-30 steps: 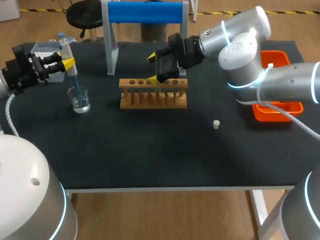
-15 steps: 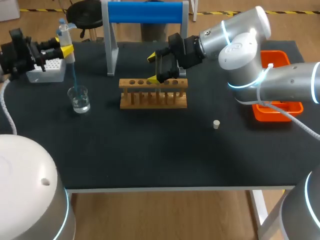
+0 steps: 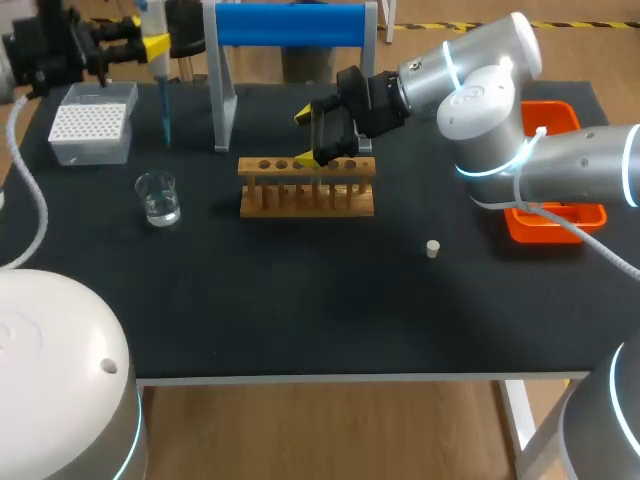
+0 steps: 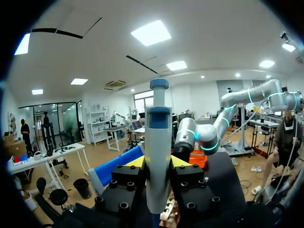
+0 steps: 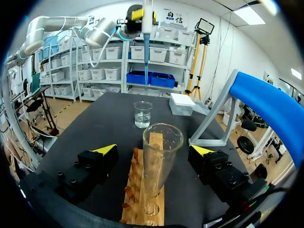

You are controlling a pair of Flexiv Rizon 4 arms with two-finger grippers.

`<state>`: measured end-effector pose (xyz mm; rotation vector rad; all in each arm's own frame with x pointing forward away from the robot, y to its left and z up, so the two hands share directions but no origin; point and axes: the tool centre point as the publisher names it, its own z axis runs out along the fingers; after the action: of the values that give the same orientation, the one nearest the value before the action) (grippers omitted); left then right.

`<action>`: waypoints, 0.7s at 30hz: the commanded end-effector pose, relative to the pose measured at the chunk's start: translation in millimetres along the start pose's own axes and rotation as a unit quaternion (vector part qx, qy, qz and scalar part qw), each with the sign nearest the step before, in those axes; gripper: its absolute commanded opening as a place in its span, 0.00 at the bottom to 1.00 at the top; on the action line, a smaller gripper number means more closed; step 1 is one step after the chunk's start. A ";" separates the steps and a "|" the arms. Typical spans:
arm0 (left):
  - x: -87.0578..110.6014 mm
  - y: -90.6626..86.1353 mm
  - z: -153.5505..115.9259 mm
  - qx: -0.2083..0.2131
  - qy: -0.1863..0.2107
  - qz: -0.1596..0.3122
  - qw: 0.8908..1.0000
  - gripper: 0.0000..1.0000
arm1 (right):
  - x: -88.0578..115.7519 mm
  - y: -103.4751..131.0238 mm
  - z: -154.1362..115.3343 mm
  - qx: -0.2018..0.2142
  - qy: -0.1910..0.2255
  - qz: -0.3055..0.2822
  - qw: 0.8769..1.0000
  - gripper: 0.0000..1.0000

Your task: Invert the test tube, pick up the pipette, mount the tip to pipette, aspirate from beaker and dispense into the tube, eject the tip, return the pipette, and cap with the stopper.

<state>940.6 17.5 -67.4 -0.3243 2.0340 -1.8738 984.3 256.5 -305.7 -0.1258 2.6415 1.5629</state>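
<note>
Blue tip point(image 3: 165, 112) is mounted on the pipette point(image 3: 152, 18), which the left gripper point(image 3: 150, 45) has clamped by the body, fingers pressed on both sides; same in the left wrist view, left gripper point(image 4: 157, 162) around the pipette point(image 4: 158, 128). Pipette hangs high over the table's back-left, tip pointing down between the tip box point(image 3: 92, 133) and the blue stand point(image 3: 290, 25), well apart from the beaker point(image 3: 158, 197). Can't tell whether the tip carries liquid.

Right gripper point(image 3: 305, 138) sits at the wooden rack point(image 3: 307, 186). In the right wrist view the test tube point(image 5: 161, 159) stands upright, mouth up, in the rack point(image 5: 145, 199), with the right gripper point(image 5: 153, 151) released: fingers wide, one each side, neither touching the glass. Stopper point(image 3: 432, 249) lies on the cloth, apart from the rack.

My read: we're between aspirate and dispense. Next move: carry the pipette across to the rack, line the tip up over the tube mouth, lower it in without clipping the rim or the right fingers, then press the plunger. Narrow mouth, long thin tip, so alignment is the tight part
</note>
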 end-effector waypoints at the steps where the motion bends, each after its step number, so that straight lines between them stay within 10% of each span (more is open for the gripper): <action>1: 6.8 -31.5 19.3 -0.012 0.012 0.005 1.000 0.00 | -0.3 0.3 -0.4 0.001 0.001 0.000 1.000 1.00; 21: 53.8 -101.5 119.8 0.061 0.158 0.004 0.986 0.00 | -0.3 0.3 -0.4 0.001 0.001 0.000 1.000 1.00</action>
<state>917.9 -109.8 21.1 -0.0352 2.0708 -2.1181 984.3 256.6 -305.7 -0.1258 2.6415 1.5627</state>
